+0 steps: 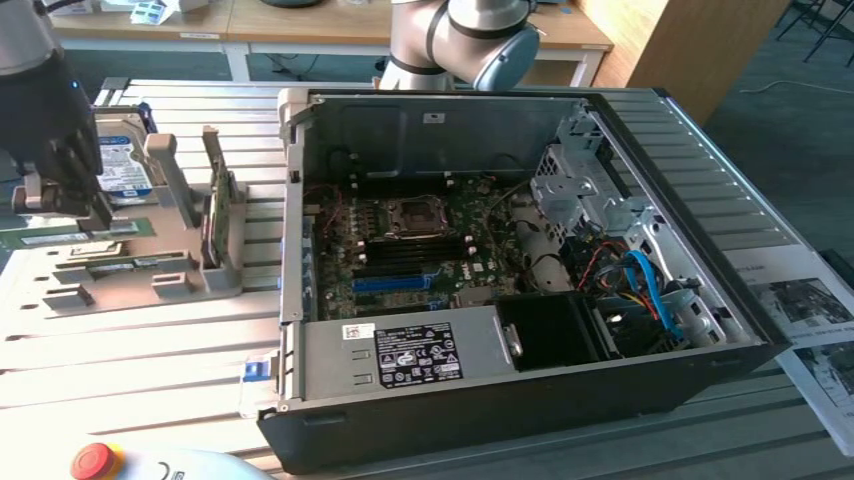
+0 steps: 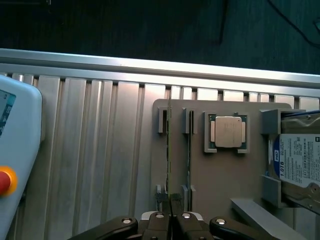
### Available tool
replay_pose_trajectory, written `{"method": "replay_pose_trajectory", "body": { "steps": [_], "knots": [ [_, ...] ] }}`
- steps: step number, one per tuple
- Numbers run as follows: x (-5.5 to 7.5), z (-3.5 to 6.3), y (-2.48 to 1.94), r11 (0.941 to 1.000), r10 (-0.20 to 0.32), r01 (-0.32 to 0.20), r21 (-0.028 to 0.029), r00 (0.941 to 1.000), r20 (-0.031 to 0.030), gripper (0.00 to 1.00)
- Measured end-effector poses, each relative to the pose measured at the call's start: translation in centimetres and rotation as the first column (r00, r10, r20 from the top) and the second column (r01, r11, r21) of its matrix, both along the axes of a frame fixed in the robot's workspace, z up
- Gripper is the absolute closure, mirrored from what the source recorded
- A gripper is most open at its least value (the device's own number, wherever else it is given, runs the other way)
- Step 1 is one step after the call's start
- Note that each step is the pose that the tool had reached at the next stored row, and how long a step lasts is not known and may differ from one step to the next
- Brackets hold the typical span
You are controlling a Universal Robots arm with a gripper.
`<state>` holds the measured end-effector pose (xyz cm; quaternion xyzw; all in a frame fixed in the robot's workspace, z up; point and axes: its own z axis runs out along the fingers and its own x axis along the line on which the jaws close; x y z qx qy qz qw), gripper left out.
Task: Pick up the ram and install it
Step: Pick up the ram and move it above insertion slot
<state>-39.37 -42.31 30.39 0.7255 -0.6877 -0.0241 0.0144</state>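
The ram (image 2: 169, 160) is a thin green stick held on edge above the slots of a grey holder (image 2: 220, 185). My gripper (image 2: 171, 212) is directly over it, its black fingers (image 2: 160, 222) shut on the stick's upper edge. In the exterior view the gripper (image 1: 96, 212) hangs at the far left over the holder (image 1: 134, 275), with the green ram (image 1: 54, 238) at its fingertips. The open computer case (image 1: 747, 330) stands to the exterior view's right, its motherboard showing a long blue slot (image 1: 400, 283).
A second stick (image 2: 188, 160) stands in the slots below the ram. The holder also carries a square processor (image 2: 228, 132) and a blue-labelled hard drive (image 2: 300, 160). A pendant with a red stop button (image 2: 4, 181) lies on the ribbed metal table (image 2: 100, 150).
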Motion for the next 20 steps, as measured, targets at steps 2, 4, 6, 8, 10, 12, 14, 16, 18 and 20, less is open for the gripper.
{"method": "replay_pose_trajectory", "body": {
  "steps": [2, 4, 6, 8, 10, 12, 14, 16, 18, 20],
  "knots": [
    [0.0, 0.68, 0.00, 1.0000, 0.000, 0.000, -0.0003, 1.0000, -0.0001, 0.88],
    [0.0, 1.30, 0.00, 1.0000, 0.000, 0.000, -0.0005, 1.0000, -0.0001, 0.88],
    [0.0, 1.89, 0.00, 1.0000, -0.001, 0.001, -0.0007, 1.0000, -0.0001, 0.88],
    [0.0, 2.44, 0.00, 1.0000, -0.001, 0.001, -0.0009, 1.0000, 0.0000, 0.88],
    [0.0, 2.96, 0.00, 1.0000, -0.002, 0.002, -0.0011, 1.0000, -0.0001, 0.88],
    [0.0, 3.51, 0.00, 1.0000, -0.003, 0.003, -0.0014, 1.0000, -0.0001, 0.88],
    [0.0, 4.12, 0.00, 1.0000, -0.004, 0.004, -0.0017, 1.0000, 0.0000, 0.88],
    [0.0, 4.75, 0.00, 1.0000, -0.005, 0.005, -0.0017, 1.0000, 0.0001, 0.88],
    [0.0, 5.38, 0.00, 1.0000, -0.006, 0.006, -0.0019, 1.0000, -0.0002, 0.88],
    [0.0, 5.98, 0.00, 1.0000, -0.007, 0.007, -0.0019, 1.0000, -0.0001, 0.88]
  ]
}}
